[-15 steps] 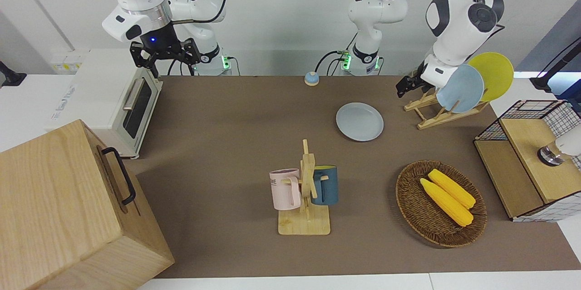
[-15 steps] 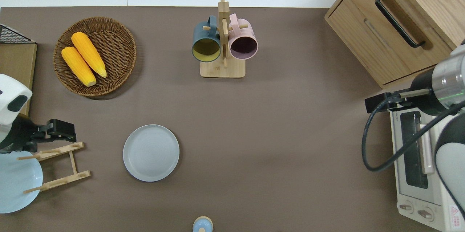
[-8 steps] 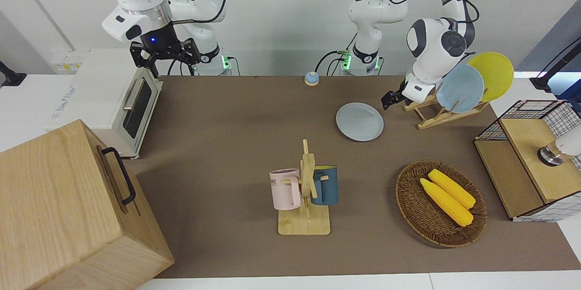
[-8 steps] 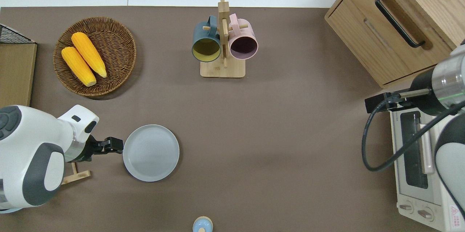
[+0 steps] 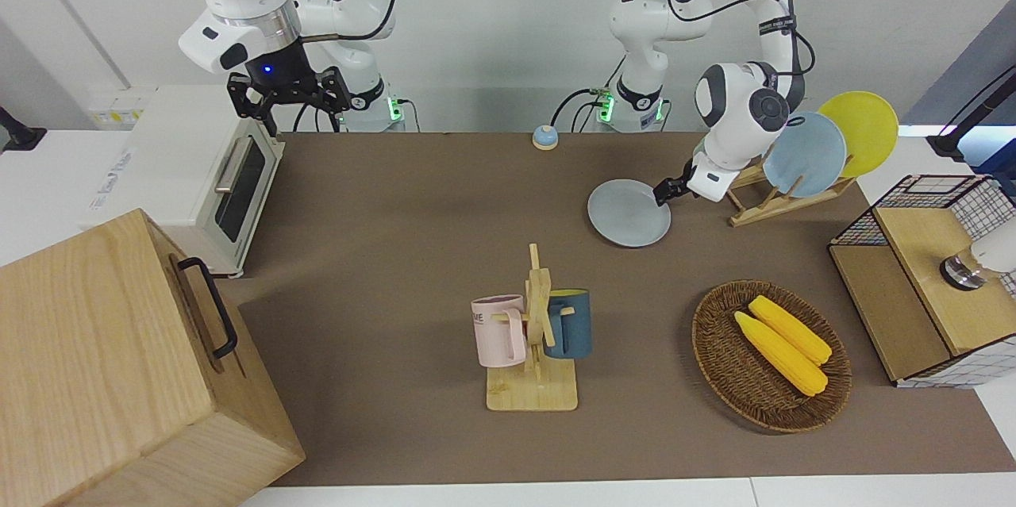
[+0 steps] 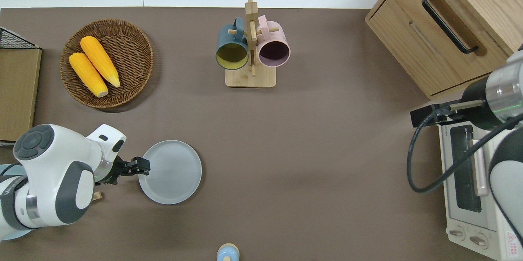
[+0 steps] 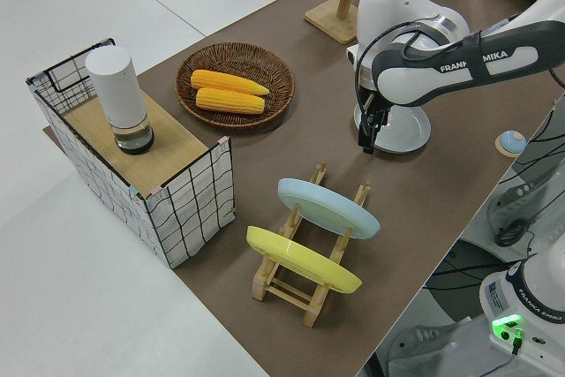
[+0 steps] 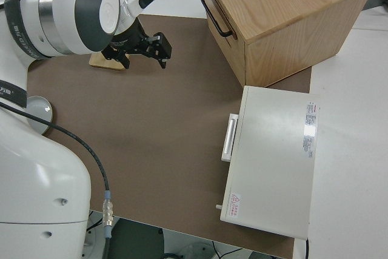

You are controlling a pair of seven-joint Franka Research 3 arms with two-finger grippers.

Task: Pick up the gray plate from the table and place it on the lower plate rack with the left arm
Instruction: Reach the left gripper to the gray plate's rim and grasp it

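The gray plate lies flat on the brown table; it also shows in the overhead view. My left gripper is low at the plate's rim on the side toward the rack, as the overhead view and the left side view show. The wooden plate rack stands beside the plate toward the left arm's end. It holds a light blue plate and a yellow plate, both upright. The right arm is parked, its gripper open and empty.
A wicker basket with two corn cobs and a wire crate lie farther out at the left arm's end. A mug stand with two mugs stands mid-table. A toaster oven and wooden cabinet fill the right arm's end.
My left arm has swung from over the rack toward the gray plate and come down, so its gripper now sits at the plate's rim. The right arm has not moved.
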